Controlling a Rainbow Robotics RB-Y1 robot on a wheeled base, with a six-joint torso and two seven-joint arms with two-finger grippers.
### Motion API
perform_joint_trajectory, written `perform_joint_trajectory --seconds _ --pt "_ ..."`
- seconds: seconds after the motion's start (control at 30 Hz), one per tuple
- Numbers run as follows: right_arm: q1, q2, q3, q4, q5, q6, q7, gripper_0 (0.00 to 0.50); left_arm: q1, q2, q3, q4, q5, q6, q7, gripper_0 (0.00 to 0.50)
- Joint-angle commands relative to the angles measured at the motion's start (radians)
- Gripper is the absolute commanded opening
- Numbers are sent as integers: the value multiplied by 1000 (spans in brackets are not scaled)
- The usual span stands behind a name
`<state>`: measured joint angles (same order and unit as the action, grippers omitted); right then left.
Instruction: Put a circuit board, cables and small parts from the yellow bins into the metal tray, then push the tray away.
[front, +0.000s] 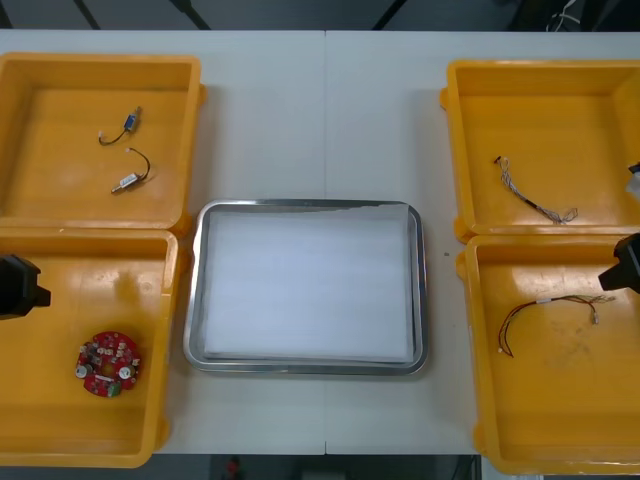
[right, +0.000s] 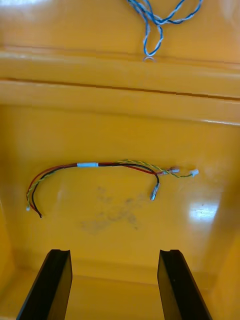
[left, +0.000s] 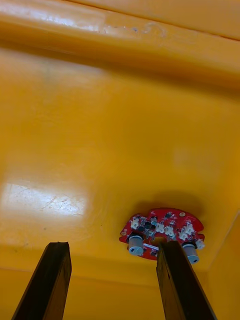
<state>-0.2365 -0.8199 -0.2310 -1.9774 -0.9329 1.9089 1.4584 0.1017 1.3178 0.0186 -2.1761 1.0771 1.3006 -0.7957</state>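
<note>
A round red circuit board (front: 108, 363) lies in the near left yellow bin (front: 60, 440). My left gripper (front: 20, 287) hangs over that bin at its left edge. In the left wrist view it (left: 114, 280) is open, and the board (left: 162, 233) sits just beyond one fingertip (left: 175, 265). My right gripper (front: 622, 265) hovers at the right edge of the near right bin (front: 560, 440); in the right wrist view it (right: 114, 282) is open, with the red and yellow cable (right: 100, 172) on the bin floor ahead of the fingers. The metal tray (front: 196, 300), white inside, sits between the bins.
The far left bin (front: 60, 200) holds two small black cables (front: 126, 150). A twisted blue and white cable (front: 535, 200) lies in the far right bin (front: 480, 90), also seen past the bin wall as a blue and white loop (right: 157, 20).
</note>
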Motion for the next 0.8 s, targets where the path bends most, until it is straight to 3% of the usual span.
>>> perform_joint_trajectory --seconds 0.03,0.47,0.8 --pt "72 -58 13 -8 -15 -65 172 500 93 0 -5 -10 -19 -78 -198 500" --pt "169 -62 41 -8 -47 -281 698 500 176 0 -25 -10 -20 -165 -407 500" --pt "180 -62 148 -8 -53 -481 938 500 176 0 -177 -2 -161 -346 -399 500"
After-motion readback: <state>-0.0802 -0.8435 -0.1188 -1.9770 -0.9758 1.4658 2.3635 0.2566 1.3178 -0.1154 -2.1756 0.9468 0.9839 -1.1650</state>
